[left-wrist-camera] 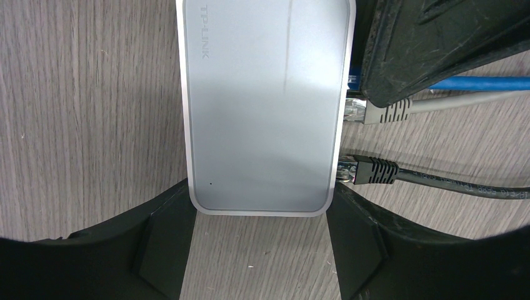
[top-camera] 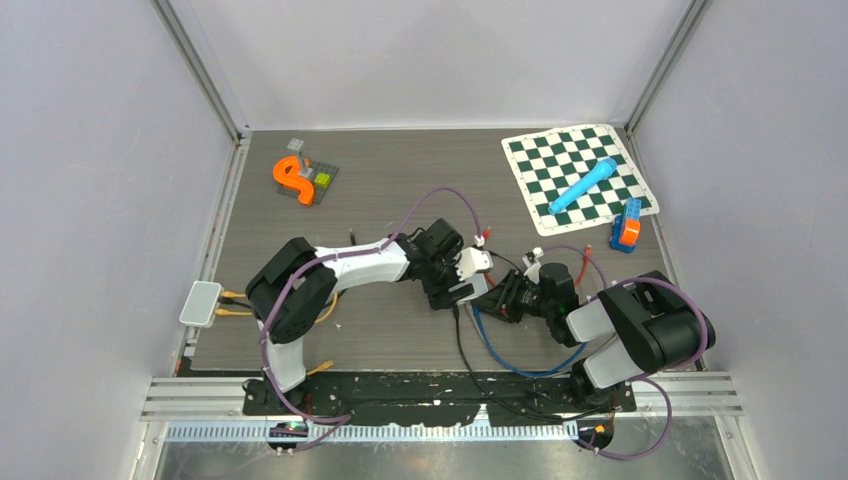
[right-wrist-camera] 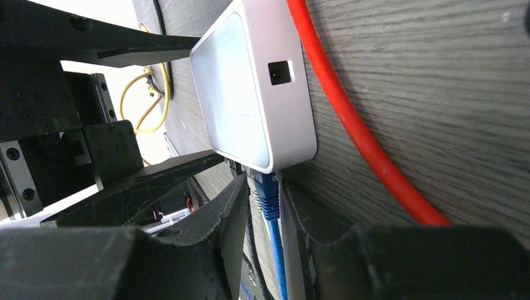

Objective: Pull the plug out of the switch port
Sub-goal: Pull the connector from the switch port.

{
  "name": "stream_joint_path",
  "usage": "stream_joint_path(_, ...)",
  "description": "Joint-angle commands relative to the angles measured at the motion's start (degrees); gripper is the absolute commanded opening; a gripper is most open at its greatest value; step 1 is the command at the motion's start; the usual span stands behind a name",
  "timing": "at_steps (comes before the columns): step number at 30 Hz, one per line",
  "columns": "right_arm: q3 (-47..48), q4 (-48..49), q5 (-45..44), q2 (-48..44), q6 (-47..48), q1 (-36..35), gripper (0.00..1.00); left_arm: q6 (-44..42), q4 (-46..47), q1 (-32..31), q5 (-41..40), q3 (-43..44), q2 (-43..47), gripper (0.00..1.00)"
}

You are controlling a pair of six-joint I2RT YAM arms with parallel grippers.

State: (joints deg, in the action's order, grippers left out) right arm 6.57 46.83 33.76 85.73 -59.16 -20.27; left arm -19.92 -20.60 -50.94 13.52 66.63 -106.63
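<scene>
Switch (left-wrist-camera: 265, 106) lies flat on the tabletop (left-wrist-camera: 75, 112), clamped across one end by the closed left tool (left-wrist-camera: 261, 219). The blue plug (right-wrist-camera: 267, 190) is seen seated in the switch's edge, and a grey plug (left-wrist-camera: 387, 111) and a black plug (left-wrist-camera: 372, 170) are seated along the same edge. The right tool (right-wrist-camera: 265, 212) is closing on the blue plug just behind the switch, one finger on either side; bracing is judged done, the grasp and the pull itself not yet made, as the plug is not drawn clear
</scene>
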Motion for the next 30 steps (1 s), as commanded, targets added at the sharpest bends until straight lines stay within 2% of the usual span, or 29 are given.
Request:
stream_joint_path(1, -0.3, 0.1, -0.7, -0.6, 1.3, -0.4, 0.33, 0.5, -0.8, -0.6, 4.3, 1.6, -1.2, 0.55)
stream_joint_path(20, 1.9, -2.3, -5.1, -1.3, -0.7, -0.4, 0.34, 0.9, -1.5, -0.6, 6.2, 0.9, -0.4, 0.54)
stream_joint_path(30, 1.7, -1.2, -4.8, -1.1, -1.2, -0.4, 0.21, 1.1, -1.7, -0.6, 6.7, 1.2, -0.1, 0.53)
